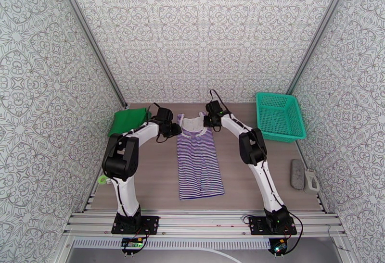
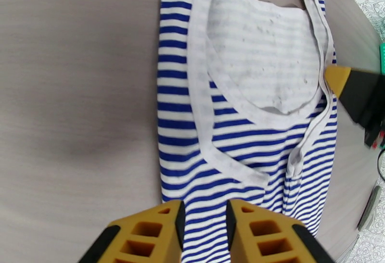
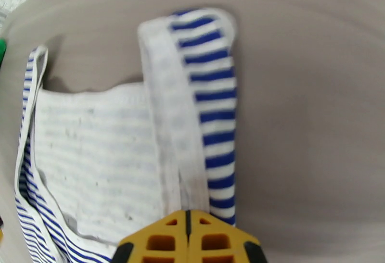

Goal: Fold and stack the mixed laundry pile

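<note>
The striped top (image 1: pixel 200 163) lies lengthwise, neckline far; left tool (image 2: pixel 204 209) part-open over it; right tool (image 3: pixel 188 214) pinches its strap (image 3: pixel 211 105).

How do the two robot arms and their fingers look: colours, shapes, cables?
Both the left arm and the right arm have white links and black joints, on black bases. Thin black cables run along them. The fingers are yellow wedges with cut-out holes, black behind.

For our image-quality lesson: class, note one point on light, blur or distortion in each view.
Top view: sharp, evenly lit striped top. Left wrist: table edge bows, soft dark shadow on it. Right wrist: strap blurred, table edge curved.
</note>
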`<action>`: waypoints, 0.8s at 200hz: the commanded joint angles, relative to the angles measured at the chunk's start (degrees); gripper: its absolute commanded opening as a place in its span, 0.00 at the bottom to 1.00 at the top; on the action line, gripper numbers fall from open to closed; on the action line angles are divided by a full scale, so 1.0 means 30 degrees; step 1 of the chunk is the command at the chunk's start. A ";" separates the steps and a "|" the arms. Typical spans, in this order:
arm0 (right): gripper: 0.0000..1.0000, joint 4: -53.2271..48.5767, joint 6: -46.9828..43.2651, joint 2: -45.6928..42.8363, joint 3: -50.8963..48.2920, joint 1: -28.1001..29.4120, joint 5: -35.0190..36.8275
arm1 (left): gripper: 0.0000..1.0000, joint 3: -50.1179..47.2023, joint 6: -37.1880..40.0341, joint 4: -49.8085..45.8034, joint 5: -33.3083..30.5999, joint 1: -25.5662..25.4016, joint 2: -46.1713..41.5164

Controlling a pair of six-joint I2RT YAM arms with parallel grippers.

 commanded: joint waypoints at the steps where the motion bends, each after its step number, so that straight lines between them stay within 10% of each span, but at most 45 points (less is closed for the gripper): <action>1: 0.00 -0.3002 0.1349 0.1015 0.0796 -0.0363 0.1628 | 0.30 -0.0391 0.0314 0.0104 0.0471 0.0098 -0.0873; 160: 0.11 -0.3234 0.1470 -0.5170 -0.2772 -0.1473 0.1073 | 0.39 -0.7158 -0.0612 -0.0120 0.1026 -0.1325 -0.6993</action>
